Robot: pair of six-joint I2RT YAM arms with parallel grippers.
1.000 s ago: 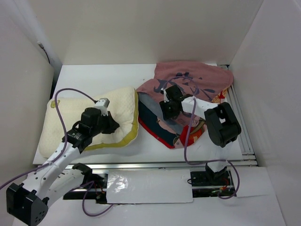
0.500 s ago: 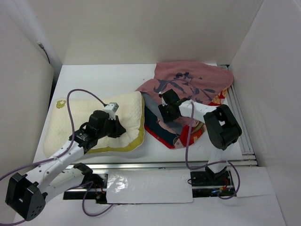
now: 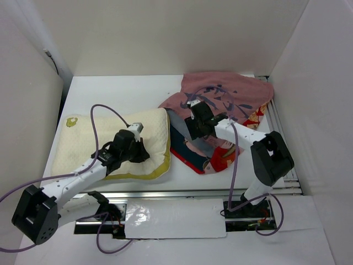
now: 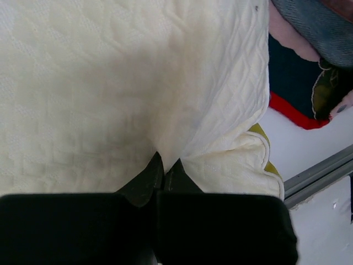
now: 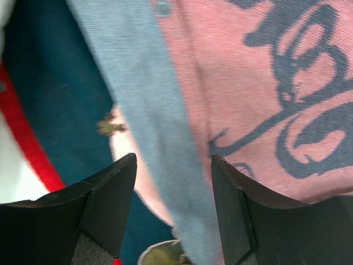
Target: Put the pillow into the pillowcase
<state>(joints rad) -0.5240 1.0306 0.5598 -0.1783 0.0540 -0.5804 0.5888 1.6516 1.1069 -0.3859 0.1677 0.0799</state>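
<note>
The cream-white pillow (image 3: 110,142) lies flat at the left, its yellowish edge along the front and a small yellow mark at the far left corner. My left gripper (image 3: 140,153) is shut, pinching the pillow's quilted cloth (image 4: 138,94) near its right front corner. The red pillowcase (image 3: 220,107) lies crumpled at the right, dull pink reverse with dark blue marks on top, red printed side below. My right gripper (image 3: 190,128) is open, its fingers (image 5: 110,193) straddling the case's grey-blue hem (image 5: 149,110) at the opening. The pillow's right edge touches the case.
White walls close in the table at left, back and right. A metal rail (image 3: 182,193) runs along the near edge. Purple cables loop over both arms.
My left gripper has dragged the pillow to the right, up against the pillowcase. My right gripper has risen slightly over the case's opening.
</note>
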